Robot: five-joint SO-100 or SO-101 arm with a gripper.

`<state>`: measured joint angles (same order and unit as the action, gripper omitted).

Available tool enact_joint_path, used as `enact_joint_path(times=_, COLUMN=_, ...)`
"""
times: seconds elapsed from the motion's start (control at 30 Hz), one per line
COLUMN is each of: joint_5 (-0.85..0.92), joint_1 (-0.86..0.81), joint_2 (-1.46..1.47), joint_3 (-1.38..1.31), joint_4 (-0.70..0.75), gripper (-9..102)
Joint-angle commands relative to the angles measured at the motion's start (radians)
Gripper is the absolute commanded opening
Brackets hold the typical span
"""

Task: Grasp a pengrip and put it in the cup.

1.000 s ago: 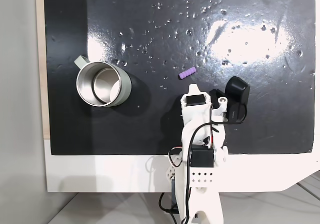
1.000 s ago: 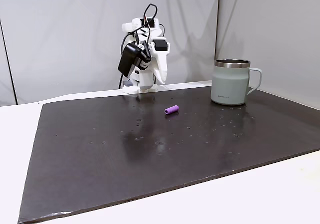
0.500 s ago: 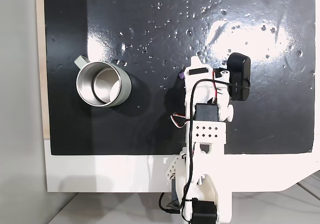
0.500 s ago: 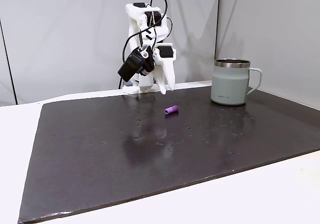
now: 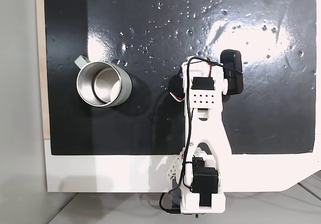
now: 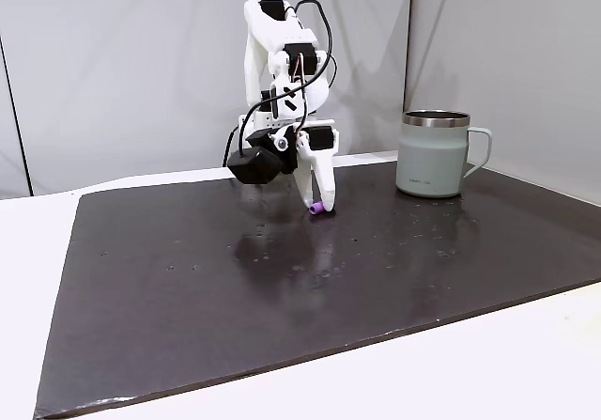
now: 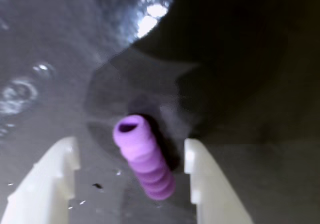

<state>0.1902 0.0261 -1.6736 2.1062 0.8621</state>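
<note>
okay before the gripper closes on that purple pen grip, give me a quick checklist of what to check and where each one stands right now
1. Jaws open: ok. In the wrist view both white fingers stand apart.
2. Pengrip between the fingers: ok. It lies in the gap of the gripper, with space on both sides.
3. Pengrip lined up with the jaws: cannot tell for sure. It lies slightly askew and sits nearer one finger.
4. Gripper low enough: ok by a fixed view, where the fingertips reach the mat at the pengrip.
5. Cup upright and open: ok. Its steel inside looks empty in a fixed view.
6. Path to the cup clear: ok, bare mat between.
</note>
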Motion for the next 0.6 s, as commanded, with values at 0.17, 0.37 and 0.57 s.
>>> enact_joint_path(times=0.17, joint_5=0.003, joint_1=0.046, joint_2=0.060, joint_3=-0.072, joint_4=0.011, gripper=12)
enact_joint_path(times=0.37, joint_5=-0.002, joint_1=0.048, joint_2=0.064, joint_3=-0.072, joint_4=0.018, gripper=0)
enact_joint_path(times=0.57, joint_5=-0.018, joint_1=0.063, joint_2=0.002, joint_3=-0.080, joint_4=0.054, gripper=0)
